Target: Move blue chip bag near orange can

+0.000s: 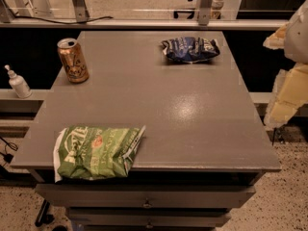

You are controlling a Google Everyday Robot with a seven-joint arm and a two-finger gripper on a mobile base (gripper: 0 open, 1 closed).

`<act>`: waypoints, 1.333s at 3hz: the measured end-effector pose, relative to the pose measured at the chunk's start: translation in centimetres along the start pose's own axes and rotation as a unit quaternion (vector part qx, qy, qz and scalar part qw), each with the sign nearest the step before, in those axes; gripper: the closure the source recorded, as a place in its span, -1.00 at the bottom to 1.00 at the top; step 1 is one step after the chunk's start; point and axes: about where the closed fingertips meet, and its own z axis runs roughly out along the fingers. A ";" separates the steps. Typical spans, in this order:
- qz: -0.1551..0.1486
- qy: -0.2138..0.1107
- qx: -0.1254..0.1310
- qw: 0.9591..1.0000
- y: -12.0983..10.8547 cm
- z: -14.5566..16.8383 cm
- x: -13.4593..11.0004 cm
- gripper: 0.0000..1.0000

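The blue chip bag [190,49] lies crumpled at the far right of the grey table [192,124]. The orange can [72,60] stands upright near the table's far left edge, well apart from the bag. My gripper [290,76] shows as pale yellow and white shapes at the right edge of the view, off the table's right side. It is to the right of the bag and holds nothing that I can see.
A larger green chip bag [98,151] lies at the front left corner, overhanging the edge. A small white pump bottle [18,83] stands on a ledge left of the table. Drawers [144,198] sit below the front edge.
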 end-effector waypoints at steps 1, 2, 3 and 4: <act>0.000 0.000 0.000 1.000 0.0 0.0 0.0 -1.00; -0.001 -0.028 0.000 1.000 -0.4 1.7 -0.6 -1.00; -0.001 -0.078 0.006 0.997 -3.2 5.9 -2.0 -1.00; 0.013 -0.120 0.034 0.992 -8.0 9.0 -2.5 -1.00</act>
